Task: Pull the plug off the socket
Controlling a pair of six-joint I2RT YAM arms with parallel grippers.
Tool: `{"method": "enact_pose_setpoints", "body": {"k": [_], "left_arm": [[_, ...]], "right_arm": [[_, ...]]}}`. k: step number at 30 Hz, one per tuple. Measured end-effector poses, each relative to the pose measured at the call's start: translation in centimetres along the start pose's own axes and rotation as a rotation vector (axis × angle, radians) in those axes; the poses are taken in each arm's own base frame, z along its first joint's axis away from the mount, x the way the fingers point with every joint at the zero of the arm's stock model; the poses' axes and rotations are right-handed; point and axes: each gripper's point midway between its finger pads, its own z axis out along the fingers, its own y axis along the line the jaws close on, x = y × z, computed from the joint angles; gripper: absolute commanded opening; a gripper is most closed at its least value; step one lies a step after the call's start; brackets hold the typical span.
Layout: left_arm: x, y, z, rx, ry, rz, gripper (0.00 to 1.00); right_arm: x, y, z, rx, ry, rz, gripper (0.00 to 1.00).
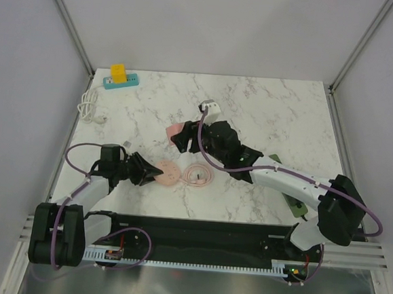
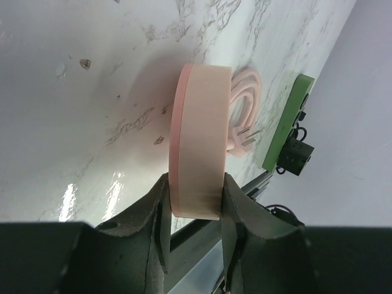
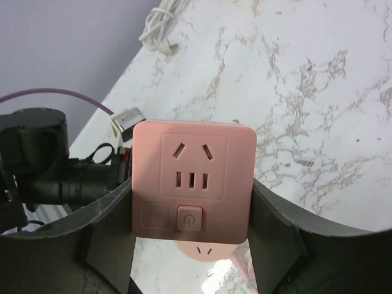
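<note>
- Two holds: right jaws, half spread, clamp the pink socket cube [image 3: 193, 177] above the tabletop [image 3: 318, 92] (a power symbol marks its button [image 3: 189, 217]; the faint icon beside it is unreadable).
- Left jaws, narrowly parted, pinch the round pink disc [image 2: 199, 141]; the plug [image 2: 245, 138] lies beside it, prongs bare.

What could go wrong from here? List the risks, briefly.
1. The left gripper pinches only the near rim of the round pink disc; it could slip free.
2. The bare plug and loose pink cable lie right beside that disc and may snag if it moves.
</note>
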Motion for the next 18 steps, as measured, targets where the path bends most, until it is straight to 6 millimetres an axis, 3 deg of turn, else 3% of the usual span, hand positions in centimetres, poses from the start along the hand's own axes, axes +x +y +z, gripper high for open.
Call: {"method": "enact_pose_setpoints", "body": {"k": [3,7,8,12,13,18], "left_arm": [[-0.1,-0.1,0.0,-0.001,-0.004,0.002,0.05],[-0.1,-0.1,0.0,-0.001,-0.005,0.004,0.47],[-0.2,-0.1,0.0,-0.002,-0.006,0.006,0.52],[-0.6,1.1,-0.2,-0.065,-0.042,-0.005,0.57],[-0.6,1.4,-0.3,-0.078,-0.047,-0.007,0.62],[-0.8,1.4,-1.0,-0.112,-0.071,0.016,0.75]], "right_arm": [[-1.5,-1.3,0.2,0.011,-0.036,0.023,0.0],[-2.5,-7.4,1.4,0.094,-0.029,0.081,0.0],[-2.4,-9.3,1.7,0.111,-0.017,0.104,0.0],[-0.9,-16.2,3.2,0.139,0.048,0.244,0.0],[-0.5,-17.7,3.6,0.139,0.067,0.284,0.0],[1.8,-22.6,5.7,0.121,0.144,0.424,0.0]]}}
